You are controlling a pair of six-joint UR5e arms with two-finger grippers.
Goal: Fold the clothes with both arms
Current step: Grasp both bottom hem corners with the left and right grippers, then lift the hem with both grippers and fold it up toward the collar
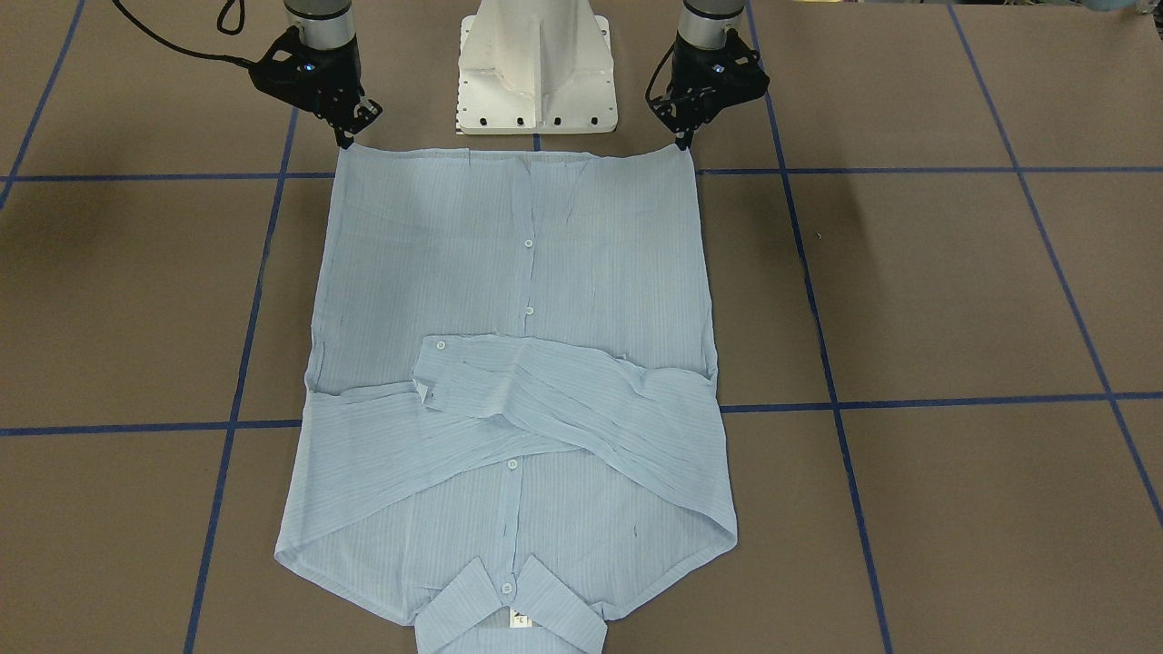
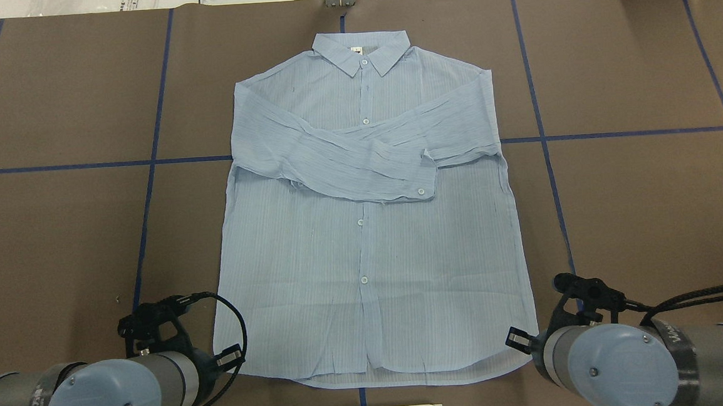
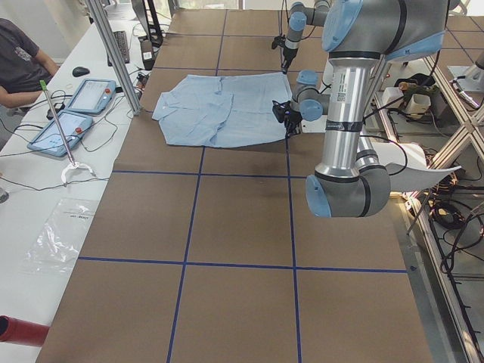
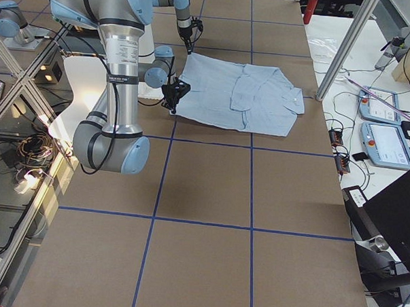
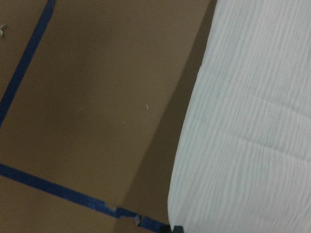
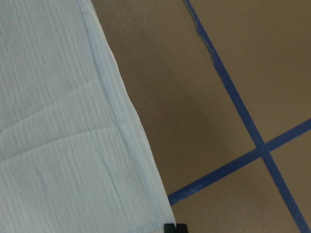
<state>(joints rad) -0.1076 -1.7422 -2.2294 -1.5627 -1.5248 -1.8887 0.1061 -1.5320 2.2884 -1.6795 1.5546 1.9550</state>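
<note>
The light-blue striped shirt [image 1: 518, 272] lies flat and face up on the brown table, collar [image 2: 361, 51] away from the robot, both sleeves folded across the chest [image 2: 359, 159]. My left gripper [image 1: 683, 138] pinches one corner of the bottom hem. My right gripper [image 1: 345, 136] pinches the other corner. The hem sags in a shallow curve between them. Each wrist view shows the shirt's side edge [image 5: 194, 145] [image 6: 131, 145] running down to a black fingertip, with a shadow beneath the cloth.
The white pedestal base [image 1: 536, 73] stands just behind the hem, between the arms. Blue tape lines [image 1: 254, 300] grid the table. Beyond the table's far side are tablets [image 3: 91, 94] and a seated person [image 3: 19, 64].
</note>
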